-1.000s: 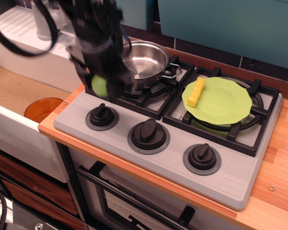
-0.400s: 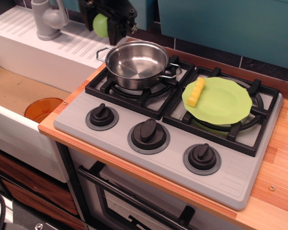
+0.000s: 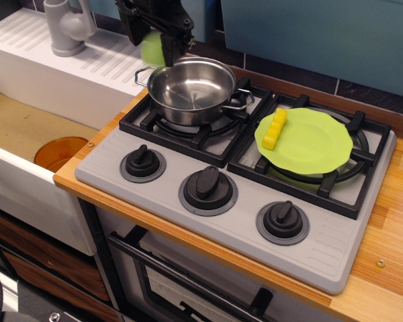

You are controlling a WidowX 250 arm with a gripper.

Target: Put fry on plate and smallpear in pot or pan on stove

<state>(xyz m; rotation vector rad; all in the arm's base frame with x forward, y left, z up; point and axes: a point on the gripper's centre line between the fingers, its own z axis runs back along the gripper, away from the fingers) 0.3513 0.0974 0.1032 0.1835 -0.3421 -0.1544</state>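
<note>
Black claw point(image 3: 158, 37) grips small light-green plastic pear point(image 3: 152, 48) above far-left rim of shiny steel pot point(image 3: 191, 90); yellow crinkle fry point(image 3: 275, 129) lies on lime-green plate point(image 3: 316, 144), right burner

The steel pot point(image 3: 191, 90) sat empty on the left burner of the grey stove point(image 3: 322, 251). The lime plate point(image 3: 309, 142) lay on the right burner, the yellow fry point(image 3: 275, 129) on its left rim. The light-green pear point(image 3: 153, 48), blurred, was up behind the pot's back-left rim.
</note>
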